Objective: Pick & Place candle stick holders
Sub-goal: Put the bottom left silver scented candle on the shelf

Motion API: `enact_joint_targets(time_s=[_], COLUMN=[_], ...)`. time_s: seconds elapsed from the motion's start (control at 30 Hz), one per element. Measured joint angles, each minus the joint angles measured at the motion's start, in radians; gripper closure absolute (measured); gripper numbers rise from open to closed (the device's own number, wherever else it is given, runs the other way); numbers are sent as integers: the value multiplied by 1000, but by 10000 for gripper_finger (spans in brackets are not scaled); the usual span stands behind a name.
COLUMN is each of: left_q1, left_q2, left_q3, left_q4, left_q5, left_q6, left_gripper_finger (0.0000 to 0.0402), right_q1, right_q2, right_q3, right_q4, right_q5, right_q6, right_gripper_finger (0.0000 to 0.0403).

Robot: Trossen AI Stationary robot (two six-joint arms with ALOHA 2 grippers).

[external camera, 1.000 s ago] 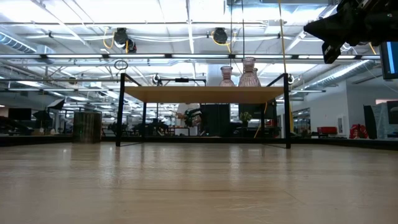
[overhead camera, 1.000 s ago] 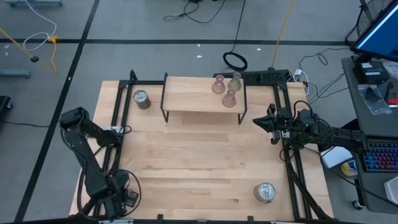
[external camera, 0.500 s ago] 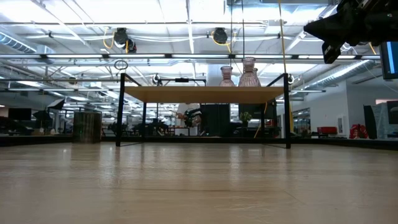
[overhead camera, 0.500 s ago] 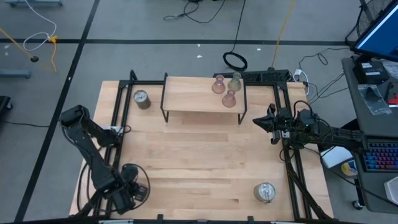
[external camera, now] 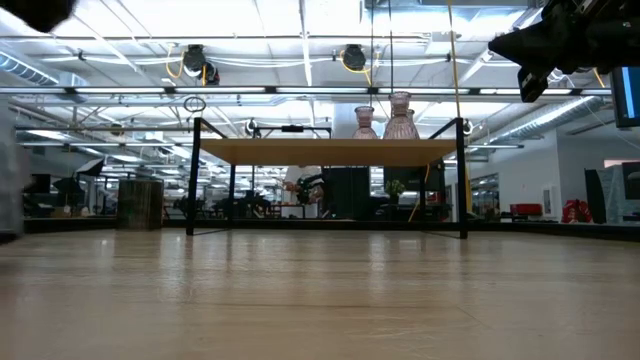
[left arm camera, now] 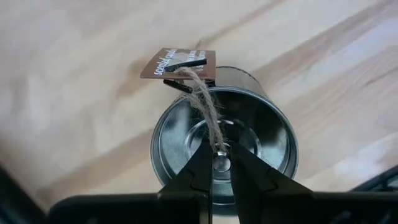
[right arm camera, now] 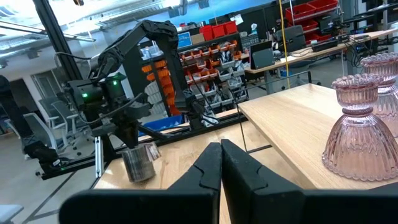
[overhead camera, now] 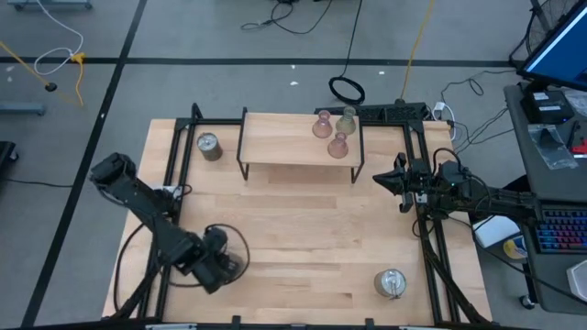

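Left wrist view, left tool (left arm camera: 221, 155) clamped on metal holder's (left arm camera: 224, 134) centre post, right tool (right arm camera: 221, 163) closed, empty.

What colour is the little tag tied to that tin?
Brown, on the silver tin; the left wrist view shows the tag best.

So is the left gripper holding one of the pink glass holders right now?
No, the left gripper is shut on a silver metal candle holder with a tag on twine.
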Motion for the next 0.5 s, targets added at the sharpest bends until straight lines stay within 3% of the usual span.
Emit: enact_joint_targets(time_s=[0.5], left_q1=[243], left_q2=[0], left_q3=[67], left_q4=[-6], left_q5=[-65], left_q6=[408], left_gripper_finger=[373], right_q1=[0], right_q2=[0], right_q3=[0], right_q4=[0], right_q5=[0], right_q6=[7], right_gripper_finger=[403])
